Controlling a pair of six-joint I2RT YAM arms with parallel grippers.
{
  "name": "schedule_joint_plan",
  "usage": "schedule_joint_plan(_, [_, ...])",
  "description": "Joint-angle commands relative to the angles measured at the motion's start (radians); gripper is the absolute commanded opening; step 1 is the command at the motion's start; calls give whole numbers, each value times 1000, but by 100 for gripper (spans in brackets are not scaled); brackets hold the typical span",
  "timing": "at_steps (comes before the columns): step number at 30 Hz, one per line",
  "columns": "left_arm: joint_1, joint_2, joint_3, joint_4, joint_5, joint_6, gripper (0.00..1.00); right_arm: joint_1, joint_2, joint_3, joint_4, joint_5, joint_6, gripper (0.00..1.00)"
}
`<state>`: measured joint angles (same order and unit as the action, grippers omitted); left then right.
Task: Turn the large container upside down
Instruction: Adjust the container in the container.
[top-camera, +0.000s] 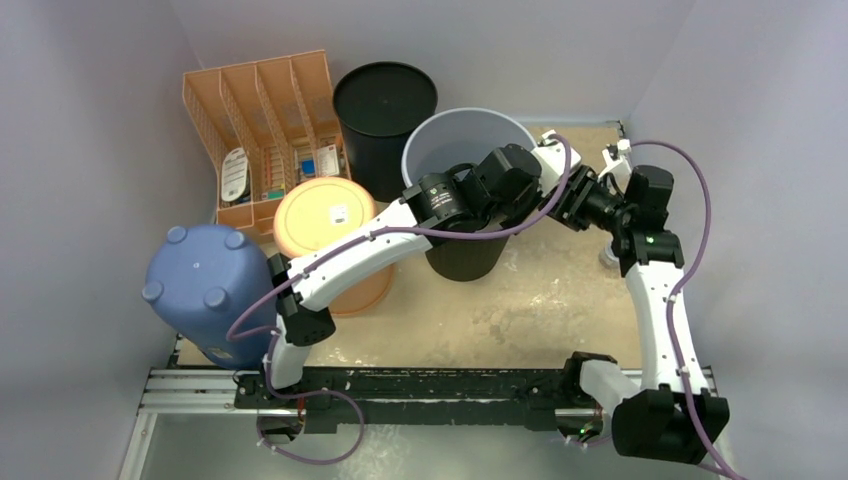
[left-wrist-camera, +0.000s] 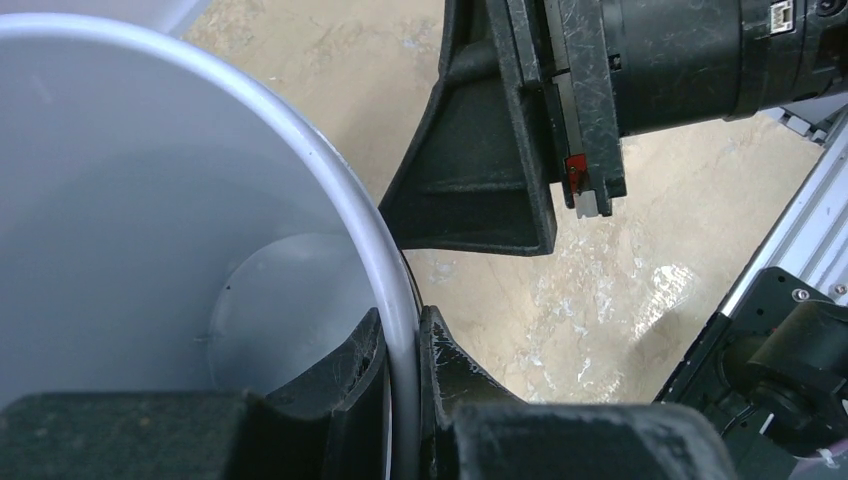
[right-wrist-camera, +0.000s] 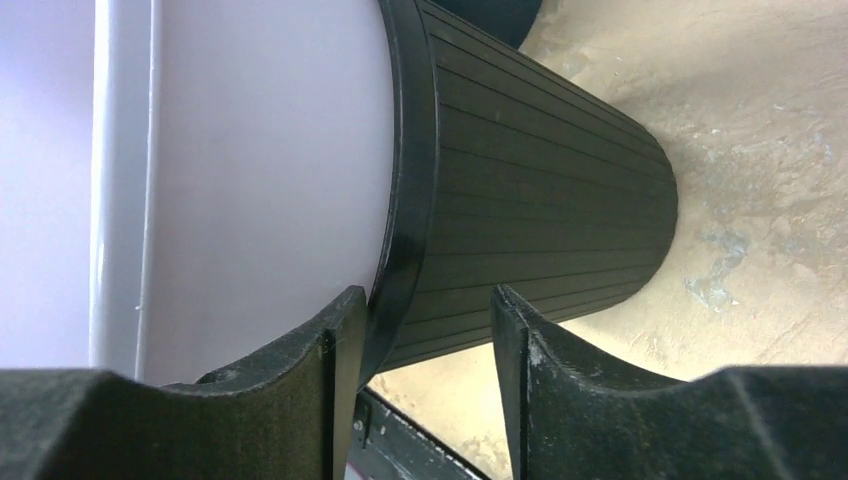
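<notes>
Standing upright at twelve o'clock on the tabletop (top-camera: 560, 300), the large container (top-camera: 462, 135) is one of four bins, with a black bin (top-camera: 385, 100) at eleven, an orange bin (top-camera: 325, 215) at ten and a blue bin (top-camera: 200, 280) at nine. The left gripper (left-wrist-camera: 400, 335) is clamped on its rim; the right gripper (right-wrist-camera: 425, 310) is beside the outer wall below the rim, fingers apart. Bare tabletop lies from four to six o'clock.

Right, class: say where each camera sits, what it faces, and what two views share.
Top external: above and behind, looking down at the table; both arms show.
Left wrist: on the left arm, looking past the left end effector into the large container.
Right wrist: on the right arm, facing the container's black outer wall past the right end effector.
Shared: both wrist views show the container's rim.
</notes>
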<state>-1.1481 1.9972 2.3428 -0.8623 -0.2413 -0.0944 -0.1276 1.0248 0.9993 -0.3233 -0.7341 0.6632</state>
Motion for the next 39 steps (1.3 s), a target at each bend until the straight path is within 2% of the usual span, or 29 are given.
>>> schedule_joint_plan(1, [-10, -40, 36, 179, 75, -56, 0, 19, -6, 31, -4, 63, -16, 50])
schedule_joint_plan(8, [-10, 1, 117, 226, 173, -103, 0, 93, -8, 74, -69, 251, -8, 47])
schedule_joint_plan(16, [-10, -5, 196, 309, 247, -160, 0, 106, 32, -1, -90, 369, 9, 46])
schedule_joint_plan(28, [-6, -118, 161, 402, 233, -189, 0, 106, 48, -139, -47, 425, 16, 44])
schedule_joint_plan(39, [21, -223, 66, 478, 249, -224, 0, 106, 38, -57, -86, 440, -3, 44])
